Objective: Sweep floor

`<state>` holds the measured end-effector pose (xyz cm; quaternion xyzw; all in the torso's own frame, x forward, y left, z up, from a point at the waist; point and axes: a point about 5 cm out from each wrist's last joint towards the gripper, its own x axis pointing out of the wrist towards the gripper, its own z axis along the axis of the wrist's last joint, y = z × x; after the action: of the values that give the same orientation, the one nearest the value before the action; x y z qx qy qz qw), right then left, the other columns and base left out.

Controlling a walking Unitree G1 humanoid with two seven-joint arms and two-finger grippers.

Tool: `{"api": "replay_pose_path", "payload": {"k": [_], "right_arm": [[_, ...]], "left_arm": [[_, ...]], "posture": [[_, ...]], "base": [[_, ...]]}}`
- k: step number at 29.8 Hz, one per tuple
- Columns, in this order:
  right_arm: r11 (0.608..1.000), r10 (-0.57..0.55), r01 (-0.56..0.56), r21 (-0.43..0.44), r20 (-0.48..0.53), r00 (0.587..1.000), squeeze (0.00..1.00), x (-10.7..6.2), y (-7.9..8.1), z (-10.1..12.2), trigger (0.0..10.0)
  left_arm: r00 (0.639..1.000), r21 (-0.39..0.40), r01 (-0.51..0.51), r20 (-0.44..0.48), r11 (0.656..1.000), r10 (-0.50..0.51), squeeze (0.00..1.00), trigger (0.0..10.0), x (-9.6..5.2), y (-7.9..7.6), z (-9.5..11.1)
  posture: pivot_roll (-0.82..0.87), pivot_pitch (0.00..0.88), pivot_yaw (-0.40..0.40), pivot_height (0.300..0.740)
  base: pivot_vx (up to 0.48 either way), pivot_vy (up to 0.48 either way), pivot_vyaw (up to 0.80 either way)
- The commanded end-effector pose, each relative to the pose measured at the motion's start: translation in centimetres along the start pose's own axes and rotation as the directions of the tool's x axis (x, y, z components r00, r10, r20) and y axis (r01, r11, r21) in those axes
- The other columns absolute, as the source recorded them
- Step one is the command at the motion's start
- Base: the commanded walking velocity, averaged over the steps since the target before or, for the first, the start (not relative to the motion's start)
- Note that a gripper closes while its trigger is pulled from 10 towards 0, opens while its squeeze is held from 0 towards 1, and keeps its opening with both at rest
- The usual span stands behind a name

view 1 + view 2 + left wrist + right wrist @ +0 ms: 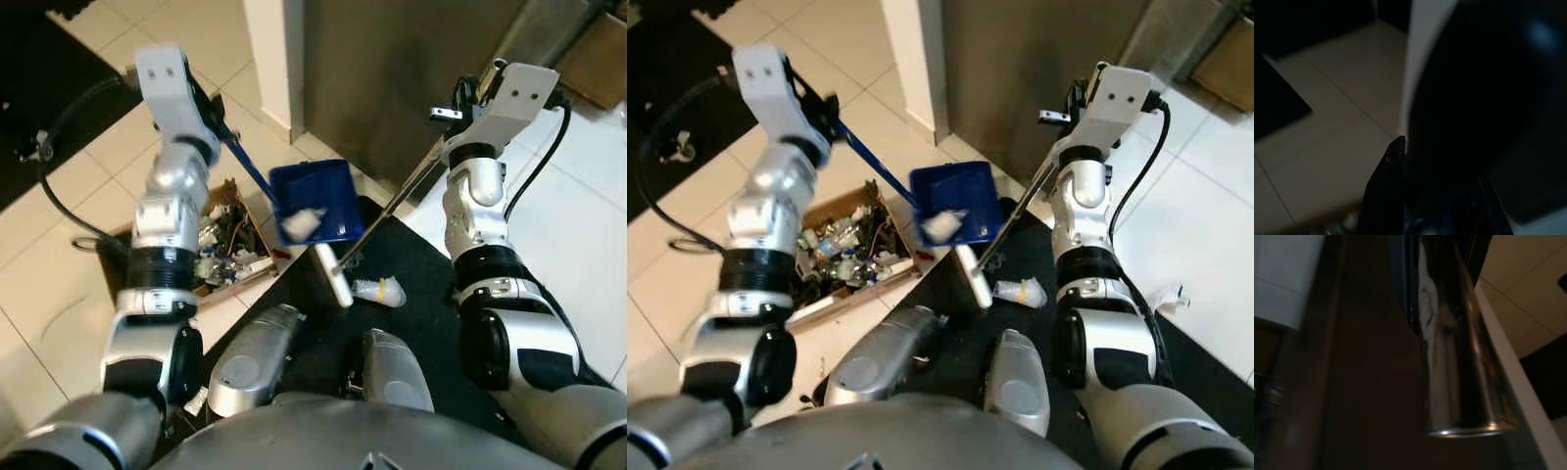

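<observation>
Blue dustpan [315, 199]: we see it raised above the floor between our two arms, a crumpled white scrap [303, 224] lying in its tray near the front lip.
Dustpan handle [867, 162]: a long blue rod running up and to our left, ending at the left gripper [217, 122].
Left gripper: we hold the handle's upper end; the fingers sit closed around it, though the wrist view is too dark to confirm more than one black finger [1388, 188] against pale tile.
Broom [377, 220]: a thin metal pole slanting down from the right gripper [453, 110] to a white head [333, 275] resting on the dark mat.
Right gripper: we grip the pole near its top; in the wrist view the shiny metal tube [1459, 357] runs close along the camera, and we cannot tell how wide the fingers stand.
Dark mat [421, 323]: lies under the broom head and our knees.
Plastic scrap [380, 291]: a pale, crumpled piece on the mat, just beside the broom head.
Cardboard box [847, 255]: open on the tile to our left, holding mixed litter.
Tile floor [49, 264]: cream squares around the box and mat.
Wall corner [272, 54]: white, just beyond the dustpan, beside a dark panel.
</observation>
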<state>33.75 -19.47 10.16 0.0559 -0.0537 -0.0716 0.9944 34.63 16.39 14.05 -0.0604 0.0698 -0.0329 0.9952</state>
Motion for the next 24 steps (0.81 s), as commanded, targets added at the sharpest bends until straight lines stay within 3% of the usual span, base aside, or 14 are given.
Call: {"api": "replay_pose_path", "payload": {"k": [1,6,10,15,20,24], "right_arm": [[1.0,0.0,0.0,0.018,0.035,0.999,0.0,0.3,0.3,0.7,10.0],[1.0,-0.004,0.004,0.018,0.037,0.999,0.0,0.3,0.3,0.7,10.0],[1.0,-0.007,0.006,0.018,0.039,0.999,0.0,0.2,0.3,0.7,10.0],[1.0,-0.014,0.014,0.011,0.041,0.999,0.0,0.2,0.1,0.7,10.0],[0.997,-0.041,0.045,-0.06,0.059,0.997,0.0,0.3,-0.8,1.1,10.0],[0.994,-0.062,0.066,-0.087,0.049,0.997,0.0,0.4,-1.3,1.1,10.0]], "left_arm": [[0.994,-0.001,-0.006,0.105,1.0,0.006,0.0,10.0,0.2,0.9,2.4],[0.968,0.034,0.075,0.237,0.997,-0.081,0.0,10.0,0.5,0.9,7.7],[0.949,0.047,0.162,0.265,0.986,-0.169,0.0,10.0,0.2,-0.2,9.5],[0.951,0.034,0.174,0.253,0.984,-0.177,0.0,10.0,-0.2,-0.6,9.6],[0.967,0.03,0.021,0.254,0.999,-0.028,0.0,10.0,-0.5,0.3,8.8],[0.969,0.029,-0.008,0.247,1.0,0.0,0.0,10.0,-0.9,0.6,8.5]], "posture": [[0.19,0.0,0.026,0.74],[0.19,0.0,0.028,0.74],[0.19,0.0,0.034,0.74],[0.19,0.0,0.035,0.74],[0.19,0.0,0.031,0.74],[0.19,0.0,0.03,0.74]], "base": [[0.0,0.0,0.75],[0.0,0.0,0.74],[0.0,0.0,0.75],[0.0,0.0,0.74],[0.0,0.0,0.72],[0.0,0.0,0.35]]}}
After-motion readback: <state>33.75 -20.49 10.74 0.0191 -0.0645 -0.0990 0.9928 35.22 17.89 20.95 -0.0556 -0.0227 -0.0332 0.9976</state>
